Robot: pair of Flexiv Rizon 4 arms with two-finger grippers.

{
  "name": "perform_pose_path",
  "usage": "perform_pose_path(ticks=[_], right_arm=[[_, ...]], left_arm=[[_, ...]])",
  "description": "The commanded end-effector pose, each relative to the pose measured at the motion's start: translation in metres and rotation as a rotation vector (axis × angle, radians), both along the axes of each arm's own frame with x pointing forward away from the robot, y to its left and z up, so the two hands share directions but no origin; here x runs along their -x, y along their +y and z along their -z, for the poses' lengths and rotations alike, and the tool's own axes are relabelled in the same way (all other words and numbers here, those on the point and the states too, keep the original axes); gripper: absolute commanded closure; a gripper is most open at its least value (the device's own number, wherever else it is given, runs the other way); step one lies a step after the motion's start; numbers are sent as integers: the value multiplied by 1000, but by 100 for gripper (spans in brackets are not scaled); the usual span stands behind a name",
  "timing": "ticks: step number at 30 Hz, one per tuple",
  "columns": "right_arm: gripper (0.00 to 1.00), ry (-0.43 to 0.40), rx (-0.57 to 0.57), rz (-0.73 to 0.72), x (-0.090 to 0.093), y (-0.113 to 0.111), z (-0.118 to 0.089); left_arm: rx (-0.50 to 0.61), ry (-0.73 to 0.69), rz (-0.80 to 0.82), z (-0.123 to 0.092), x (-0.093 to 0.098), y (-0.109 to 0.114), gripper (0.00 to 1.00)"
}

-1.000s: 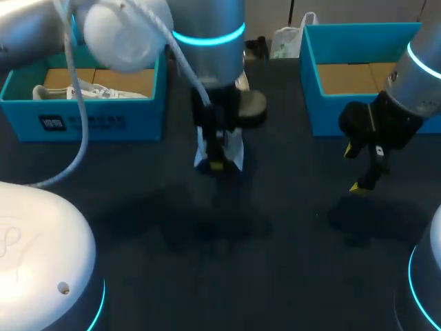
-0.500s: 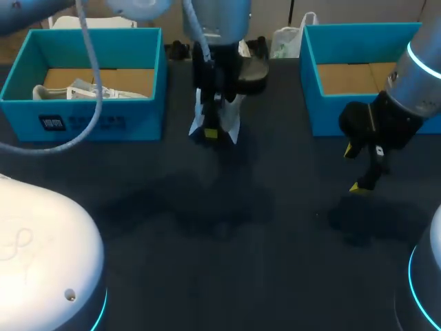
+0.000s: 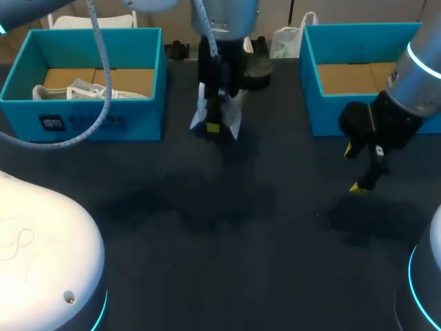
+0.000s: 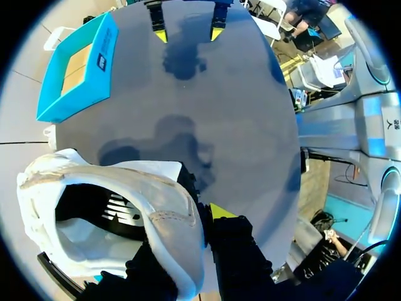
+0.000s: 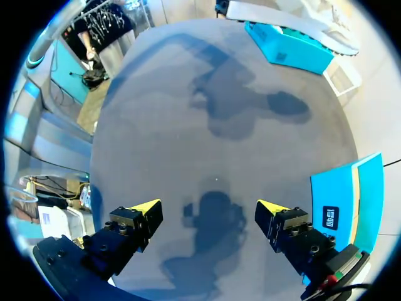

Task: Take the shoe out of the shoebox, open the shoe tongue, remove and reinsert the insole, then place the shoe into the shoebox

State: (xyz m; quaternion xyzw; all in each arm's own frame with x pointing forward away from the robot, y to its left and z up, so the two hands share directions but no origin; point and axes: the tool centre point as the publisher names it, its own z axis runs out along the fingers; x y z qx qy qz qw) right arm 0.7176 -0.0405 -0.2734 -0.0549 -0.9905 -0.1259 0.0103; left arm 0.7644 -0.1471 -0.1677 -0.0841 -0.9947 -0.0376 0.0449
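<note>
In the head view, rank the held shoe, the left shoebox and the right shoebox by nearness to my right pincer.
1. The right shoebox, just beside the right pincer.
2. The shoe, mid-table at the back, held in the left pincer.
3. The left shoebox, far left.

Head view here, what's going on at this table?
The left gripper is shut on the collar of a white shoe, holding it over the table between the two blue boxes. The right gripper hangs open and empty in front of the right shoebox. The shoe is out of its box; something white lies in the left shoebox.
</note>
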Motion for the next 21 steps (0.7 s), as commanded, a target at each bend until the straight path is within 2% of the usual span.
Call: perform_pose_path(ticks=[1, 12, 17, 21], right_arm=[[0, 0, 2, 1, 0, 0, 0], [0, 0, 2, 1, 0, 0, 0], [0, 0, 2, 1, 0, 0, 0], [0, 0, 2, 1, 0, 0, 0]], left_arm=[[16, 7, 5, -19, -17, 21, 100], [39, 25, -8, -43, -73, 57, 100], [50, 32, -40, -47, -106, 75, 100], [46, 29, -52, -49, -122, 95, 100]])
